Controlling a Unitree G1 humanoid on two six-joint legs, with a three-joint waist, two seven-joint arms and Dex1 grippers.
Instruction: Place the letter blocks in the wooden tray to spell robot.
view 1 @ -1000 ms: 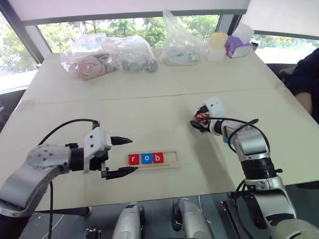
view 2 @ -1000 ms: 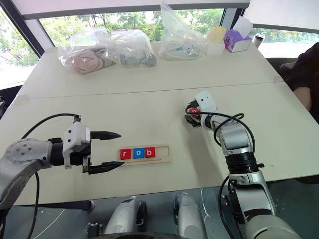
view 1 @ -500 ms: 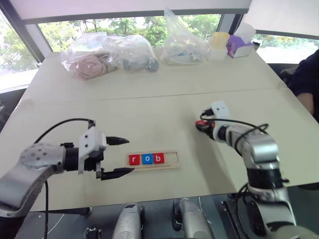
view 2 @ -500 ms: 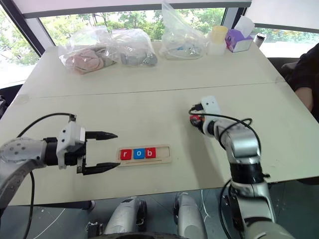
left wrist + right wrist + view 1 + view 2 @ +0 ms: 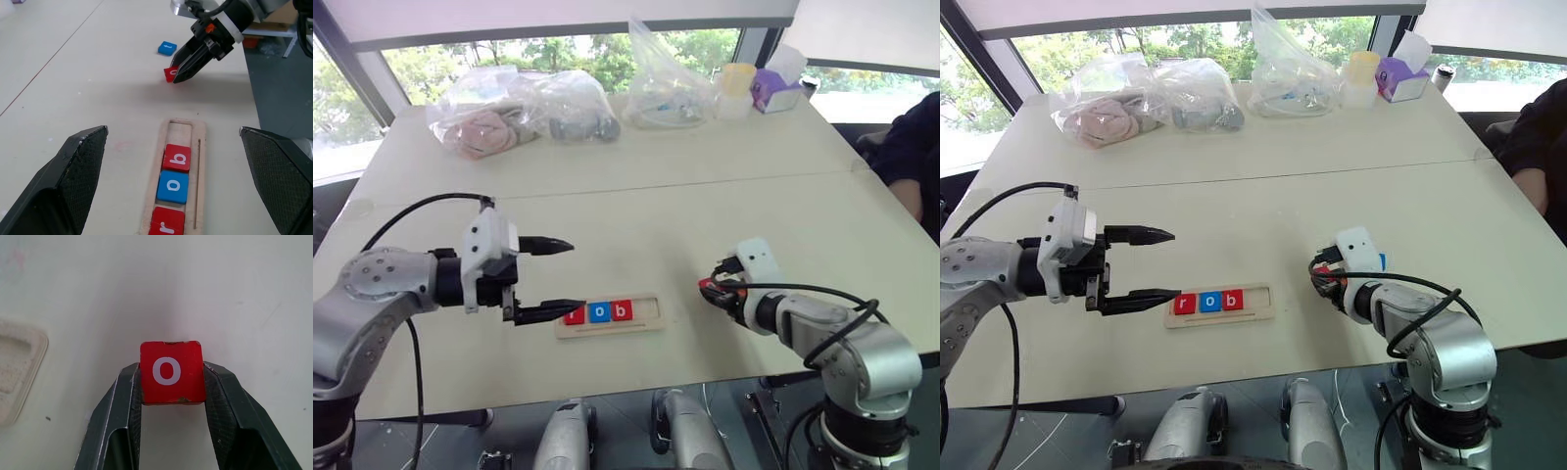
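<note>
Right gripper [image 5: 170, 382] clamped on red "o" block [image 5: 171, 372] near wooden tray [image 5: 198, 147], left gripper [image 5: 546, 278] spread wide; square fingertip grip, no sign of slip or tilt.

held block [image 5: 171, 372]: red — white "o"
tray blocks [image 5: 172, 185]: red, blue, red
wooden tray [image 5: 200, 147]: pale
loose block [image 5: 167, 48]: blue

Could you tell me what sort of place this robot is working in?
Probably an office or lab set up for robot trials: a wide pale table beside large windows with trees outside, clear plastic bags and a tissue box along its far edge, and a seated person's dark sleeve at the right.
</note>
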